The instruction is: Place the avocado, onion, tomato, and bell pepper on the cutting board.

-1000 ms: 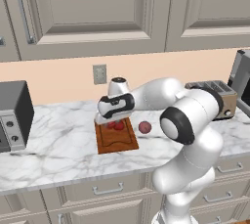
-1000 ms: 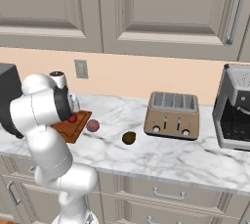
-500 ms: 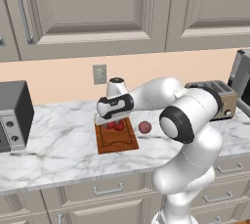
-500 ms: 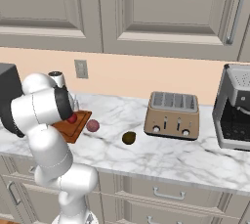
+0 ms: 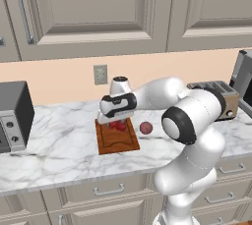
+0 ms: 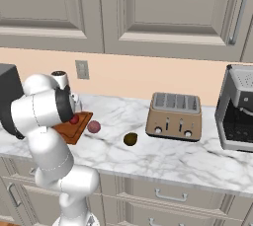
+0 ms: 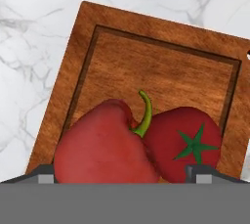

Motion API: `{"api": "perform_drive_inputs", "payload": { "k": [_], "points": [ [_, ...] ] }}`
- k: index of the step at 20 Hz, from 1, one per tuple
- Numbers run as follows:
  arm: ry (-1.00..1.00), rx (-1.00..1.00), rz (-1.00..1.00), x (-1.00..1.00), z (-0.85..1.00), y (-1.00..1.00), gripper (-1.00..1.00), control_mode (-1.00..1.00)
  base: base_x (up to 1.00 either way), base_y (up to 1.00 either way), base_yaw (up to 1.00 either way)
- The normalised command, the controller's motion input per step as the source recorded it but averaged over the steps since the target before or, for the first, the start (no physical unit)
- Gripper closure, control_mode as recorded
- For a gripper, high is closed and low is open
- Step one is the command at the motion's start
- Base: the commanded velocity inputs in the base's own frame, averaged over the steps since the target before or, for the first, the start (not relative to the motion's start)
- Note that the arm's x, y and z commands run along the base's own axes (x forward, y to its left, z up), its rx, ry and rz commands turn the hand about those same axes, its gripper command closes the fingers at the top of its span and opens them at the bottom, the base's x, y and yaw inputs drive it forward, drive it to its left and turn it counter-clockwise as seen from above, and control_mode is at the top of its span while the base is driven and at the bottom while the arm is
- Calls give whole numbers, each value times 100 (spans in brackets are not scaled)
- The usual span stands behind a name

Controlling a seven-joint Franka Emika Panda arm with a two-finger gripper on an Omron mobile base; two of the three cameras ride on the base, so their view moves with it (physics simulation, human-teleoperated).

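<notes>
The jaws (image 7: 121,173) hang low over the far end of the cutting board (image 7: 161,66), and from the hand view they stand spread wide: one dark tip sits at the outer side of the bell pepper (image 7: 100,147), the other over the tomato (image 7: 188,145) itself, so both lie just beneath the tips but only the pepper fully between them. The tips look clear of the skins, so I judge nothing is pinched; the pepper and tomato rest on the board on their own, pressed side by side, the pepper's green stem curling up where they meet.

From the left base view the gripper (image 5: 116,116) is bent down over the board (image 5: 116,139), with the red produce (image 5: 118,126) right under it. That pairing makes sense: crowding the two at one end leaves the long stretch of wood ahead of the jaws bare for what is yet to come.

The onion (image 5: 145,128) sits on the marble counter (image 5: 59,145) just off the board's edge, to the side of the jaws. The avocado (image 6: 130,139) lies farther along the counter, well apart from the jaws, toward the toaster (image 6: 174,116). By my reckoning half the job is done, with the onion the nearer one to fetch.
</notes>
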Motion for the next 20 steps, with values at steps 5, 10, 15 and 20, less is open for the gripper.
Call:
{"api": "perform_drive_inputs", "payload": {
  "k": [5, 10, 15, 20],
  "points": [
    [2, 0, -9, 12, 29, -2, -100, -100, 0, 0, 0],
    [0, 0, -12, 7, 65, 0, -100, -100, 0, 0, 0],
    [0, 0, -13, 0, 62, -17, -100, -100, 0, 0, 0],
    [0, 0, -11, -2, 2, -89, -100, -100, 0, 0, 0]
  ]
}}
